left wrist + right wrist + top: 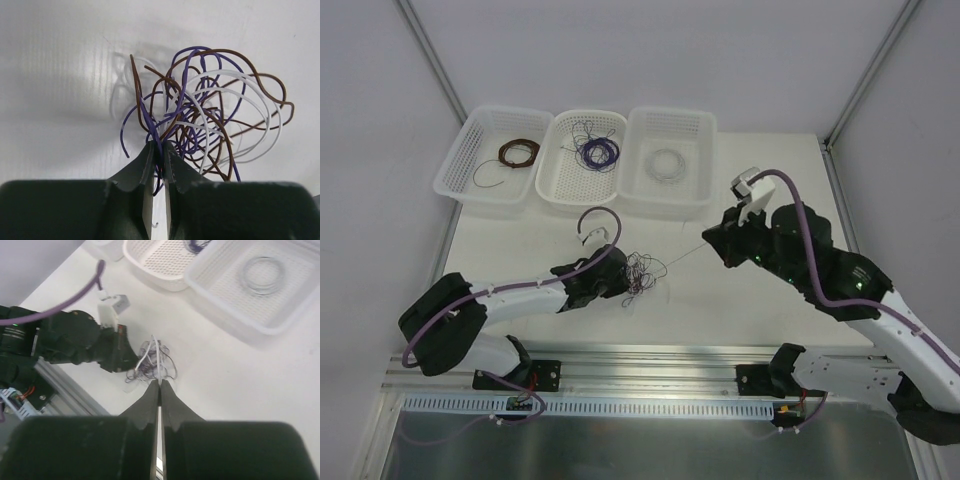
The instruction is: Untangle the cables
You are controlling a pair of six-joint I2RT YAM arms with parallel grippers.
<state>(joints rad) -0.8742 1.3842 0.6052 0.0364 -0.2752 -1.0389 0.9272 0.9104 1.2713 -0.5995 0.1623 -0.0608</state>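
Observation:
The cables [642, 271] are a small tangle of purple, brown and white thin wires in the middle of the table. In the left wrist view the cables [210, 115] fan out in loose loops. My left gripper [159, 150] is shut on purple strands at the tangle's near side; it sits at the tangle's left in the top view [620, 280]. My right gripper [160, 382] is shut on a white strand [156, 357] drawn out of the tangle [152, 365]. In the top view that strand [685, 253] runs taut to the right gripper [712, 242].
Three white baskets stand at the back: the left one [455, 165] holds a brown coil, the middle one [560, 180] a purple coil, the right one [705, 160] a white coil. The aluminium rail [650, 355] runs along the near table edge.

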